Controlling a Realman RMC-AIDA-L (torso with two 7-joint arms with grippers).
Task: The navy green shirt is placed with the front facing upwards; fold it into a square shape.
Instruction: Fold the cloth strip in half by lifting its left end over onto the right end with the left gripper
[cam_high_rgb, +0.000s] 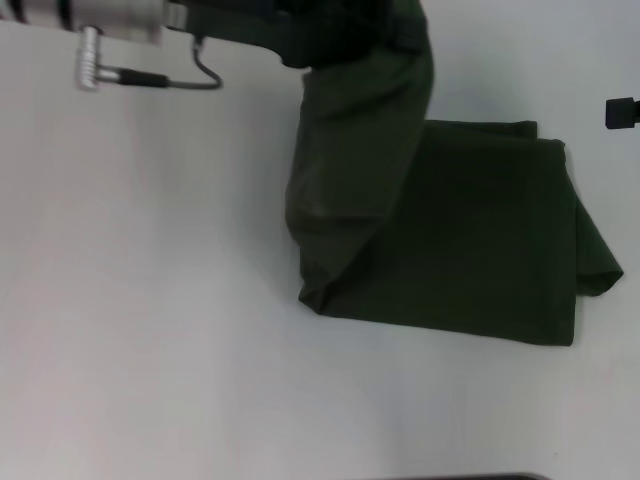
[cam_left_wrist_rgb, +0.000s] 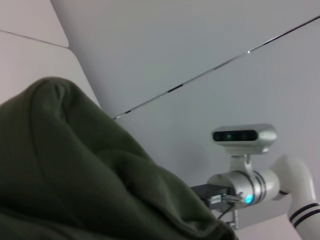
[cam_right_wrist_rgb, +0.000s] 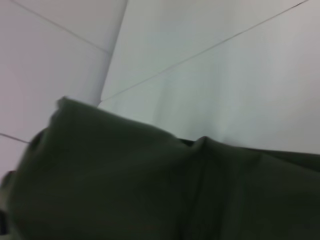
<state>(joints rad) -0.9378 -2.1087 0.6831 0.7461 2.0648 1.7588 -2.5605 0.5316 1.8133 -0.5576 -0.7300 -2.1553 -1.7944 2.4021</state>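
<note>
1. Plainly lying on the white counter (cam_high_rgb: 150, 300): the navy green shirt (cam_high_rgb: 470, 240), already doubled into a rough rectangle, plain green side up, no lettering on show.
2. Not quite squared off: one loose corner of cloth poking out past the folded block on its right side, toward the near edge.
3. Rising from the shirt's left edge: a broad flap of the same fabric, pulled up off the counter, narrowing as it climbs toward the far side and creased where it leaves the flat part.
4. Holding that flap at its top, above the shirt's far left corner: the left gripper (cam_high_rgb: 305, 40), closed on the cloth and mostly swallowed by dark fabric, so only its outline shows.
5. Trailing away to the left of the raised flap: the left arm's silver wrist section, with a metal plug and a grey cable (cam_high_rgb: 205, 75) looping back toward it.
6. Filling the lower part of the left wrist view: bunched green cloth, right up against the lens.
7. Parked off the shirt's far right corner, clear of the fabric: the right gripper (cam_high_rgb: 622, 112), seen only as a small black tip; cannot tell whether open or closed.
8. Visible beyond the cloth in the left wrist view: the right arm's white forearm and its wrist camera (cam_left_wrist_rgb: 244, 135).
9. Crossing the right wrist view: more green fabric, folded, seen close.
</note>
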